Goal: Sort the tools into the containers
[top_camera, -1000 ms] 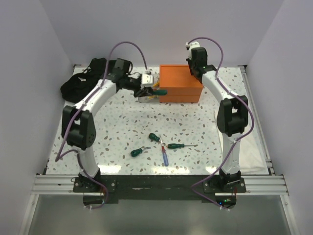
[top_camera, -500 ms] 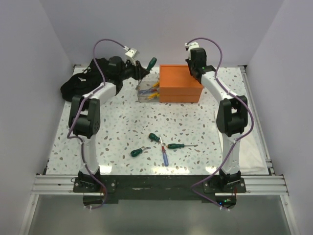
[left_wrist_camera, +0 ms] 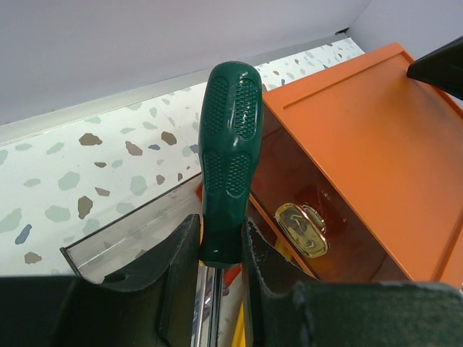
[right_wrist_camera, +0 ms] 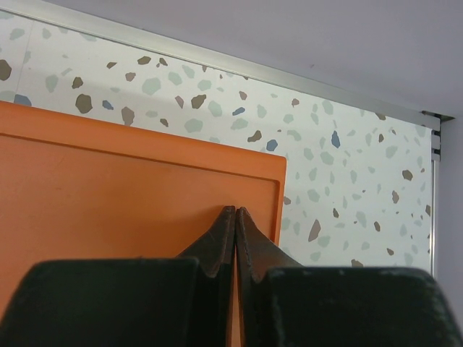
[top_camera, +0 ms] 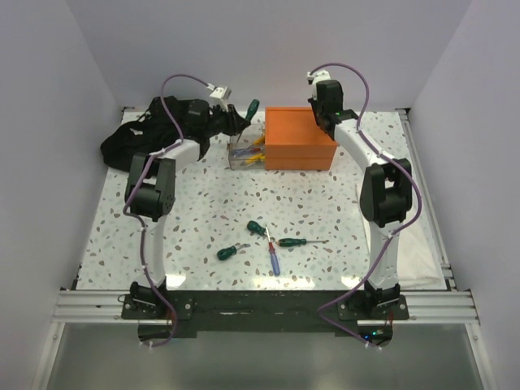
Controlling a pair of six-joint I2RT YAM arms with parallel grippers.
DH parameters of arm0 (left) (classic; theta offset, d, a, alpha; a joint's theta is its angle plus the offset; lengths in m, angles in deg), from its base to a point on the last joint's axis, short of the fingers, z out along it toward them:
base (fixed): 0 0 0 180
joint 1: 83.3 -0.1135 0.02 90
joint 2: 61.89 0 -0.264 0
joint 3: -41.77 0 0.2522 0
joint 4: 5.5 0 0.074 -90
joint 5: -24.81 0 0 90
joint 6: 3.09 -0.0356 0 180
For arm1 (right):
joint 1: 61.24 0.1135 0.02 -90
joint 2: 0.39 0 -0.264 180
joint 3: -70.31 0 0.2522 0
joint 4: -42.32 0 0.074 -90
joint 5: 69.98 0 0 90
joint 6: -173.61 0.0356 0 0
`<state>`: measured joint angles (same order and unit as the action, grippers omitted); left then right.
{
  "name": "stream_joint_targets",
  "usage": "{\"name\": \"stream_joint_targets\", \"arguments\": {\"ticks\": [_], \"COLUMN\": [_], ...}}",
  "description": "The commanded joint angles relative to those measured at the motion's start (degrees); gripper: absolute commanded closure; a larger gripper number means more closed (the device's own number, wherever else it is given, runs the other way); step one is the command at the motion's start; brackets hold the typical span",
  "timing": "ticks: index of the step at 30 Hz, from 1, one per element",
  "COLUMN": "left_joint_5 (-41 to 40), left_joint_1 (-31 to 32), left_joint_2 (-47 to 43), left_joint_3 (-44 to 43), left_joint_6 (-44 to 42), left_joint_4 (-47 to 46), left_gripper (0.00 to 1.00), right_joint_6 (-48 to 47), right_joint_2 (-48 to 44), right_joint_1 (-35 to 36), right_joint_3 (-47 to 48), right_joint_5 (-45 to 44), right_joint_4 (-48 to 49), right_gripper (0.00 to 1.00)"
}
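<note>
Top external view: white speckled terrazzo-pattern tabletop [top_camera: 187,203] enclosed by plain pale walls [top_camera: 268,49], with an aluminium rail [top_camera: 260,302] along the near edge. Left gripper [left_wrist_camera: 219,242] clamps a dark green plastic-handled screwdriver [left_wrist_camera: 230,137] over the small clear plastic bin [left_wrist_camera: 116,242], which sits beside the large orange rectangular box [top_camera: 299,140]. Right gripper [right_wrist_camera: 236,220], jaws pressed together and empty, hangs over the box's flat top. Four small screwdrivers [top_camera: 256,228] lie loose mid-table. Black cloth heap [top_camera: 130,140] lies far left.

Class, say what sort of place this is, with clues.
Probably a robot test enclosure: plain white walls around a speckled table, with the left arm and right arm bolted to an aluminium rail.
</note>
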<state>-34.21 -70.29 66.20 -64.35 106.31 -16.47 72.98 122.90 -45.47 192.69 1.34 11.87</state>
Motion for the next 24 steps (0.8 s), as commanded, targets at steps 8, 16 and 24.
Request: {"name": "stream_joint_targets", "arguments": {"ticks": [8, 16, 24], "left_joint_5": [-3.3, -4.5, -2.0], "left_joint_1": [0.6, 1.1, 1.1], "left_joint_2": [-1.3, -2.5, -13.5], "left_joint_3": [-1.4, -3.6, 0.5], "left_joint_6": [-4.1, -7.5, -7.1], "left_joint_4": [8.4, 14.1, 5.8], "left_gripper": [1.0, 0.53, 0.46], "right_joint_6": [0.8, 0.7, 1.1], "right_joint_2": [5.0, 4.9, 1.3], "right_joint_1": [1.1, 1.3, 1.3], "right_joint_3": [-3.6, -3.6, -2.4], "right_joint_5": [2.2, 2.2, -1.3], "right_joint_4": [-12.8, -12.7, -11.4], "right_gripper": [0.98, 0.98, 1.0]}}
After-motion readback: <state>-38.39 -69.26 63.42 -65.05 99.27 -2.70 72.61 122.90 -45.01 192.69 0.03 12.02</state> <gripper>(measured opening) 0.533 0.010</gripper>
